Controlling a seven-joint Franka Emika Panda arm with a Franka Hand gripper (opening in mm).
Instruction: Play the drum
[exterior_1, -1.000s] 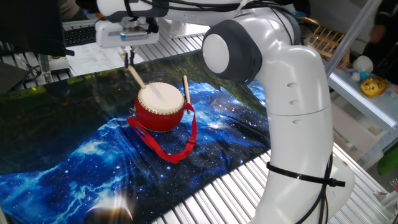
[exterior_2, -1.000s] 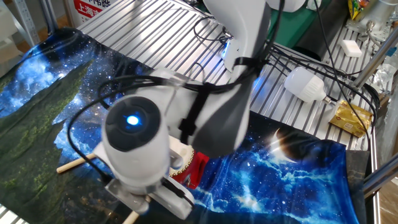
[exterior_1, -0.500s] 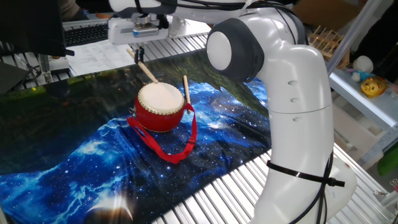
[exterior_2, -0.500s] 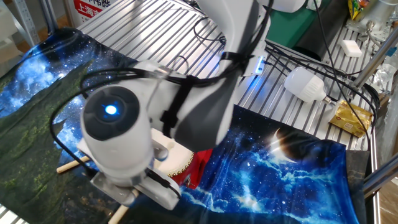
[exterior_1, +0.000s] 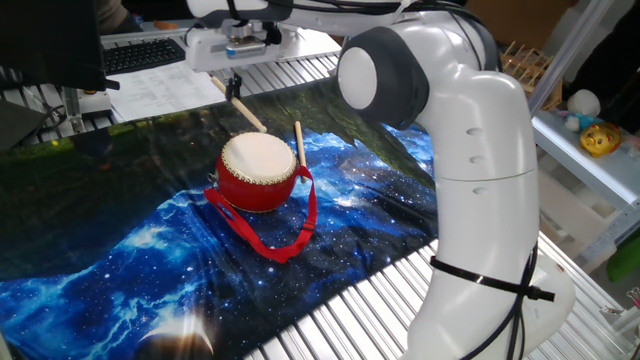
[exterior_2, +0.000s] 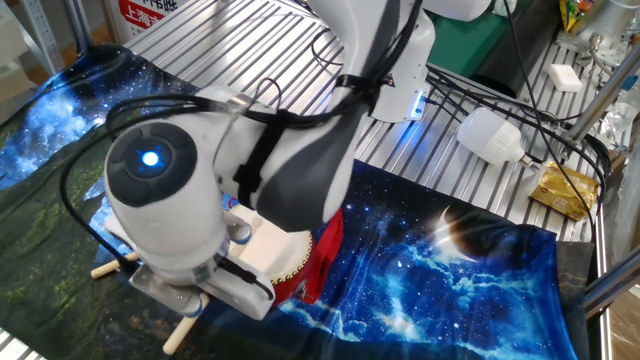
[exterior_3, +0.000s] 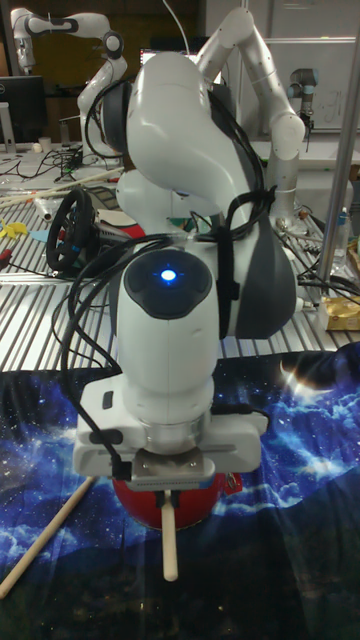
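Note:
The drum (exterior_1: 258, 160), red with a cream skin, sits on the galaxy cloth, its red ribbon strap (exterior_1: 300, 225) trailing toward the front. My gripper (exterior_1: 235, 84) hangs above and behind the drum's far left rim, shut on a thin wooden stick (exterior_1: 245, 108) that slants down toward the rim; its tip is clear of the skin. A second stick (exterior_1: 298, 143) lies on the cloth by the drum's right side. In the other fixed view the arm hides most of the drum (exterior_2: 275, 245). In the tall view the gripper (exterior_3: 168, 486) holds the stick (exterior_3: 169, 545) in front of the drum (exterior_3: 205, 500).
A blue galaxy cloth (exterior_1: 120, 250) covers the slatted metal table. A keyboard (exterior_1: 140, 55) and papers (exterior_1: 160, 95) lie at the back left. A white bulb-shaped object (exterior_2: 490, 135) and cables lie beside the robot base.
The gripper has moved right and up with the stick. The stick lay across the drum skin a second ago; now its tip is lifted off near the far rim.

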